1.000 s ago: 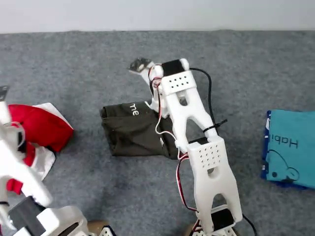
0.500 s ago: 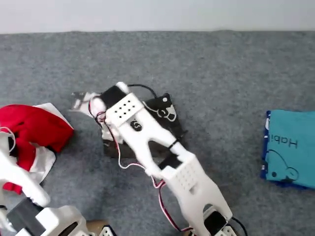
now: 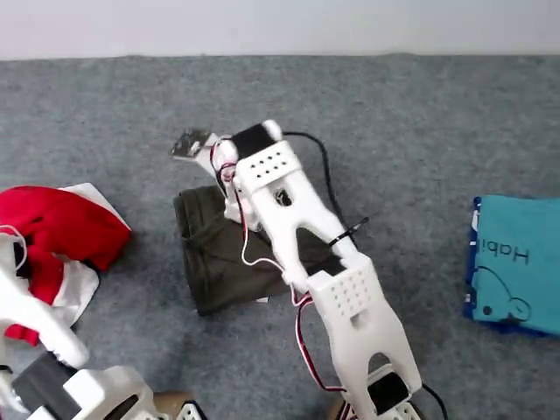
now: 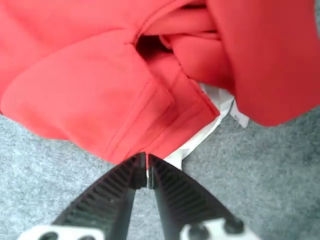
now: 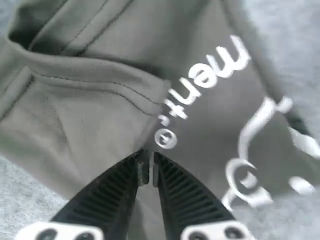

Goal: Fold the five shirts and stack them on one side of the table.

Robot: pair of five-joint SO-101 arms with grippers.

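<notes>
Both pressed together, my right pincer (image 5: 147,164) hovers over the olive shirt (image 3: 214,262) mid-worktop, probably to flatten its fold, and my left pincer (image 4: 146,166) rests by the red shirt (image 4: 95,90), likely next.

Olive shirt (image 5: 90,100): white lowercase lettering (image 5: 200,82) is printed across the fabric, with a white line-drawn emblem (image 5: 255,170) beside it. Teal shirt (image 3: 521,227): a short dark word (image 3: 506,255) is printed, seen inverted in the high view, with an outline drawing (image 3: 503,297) next to it.
</notes>
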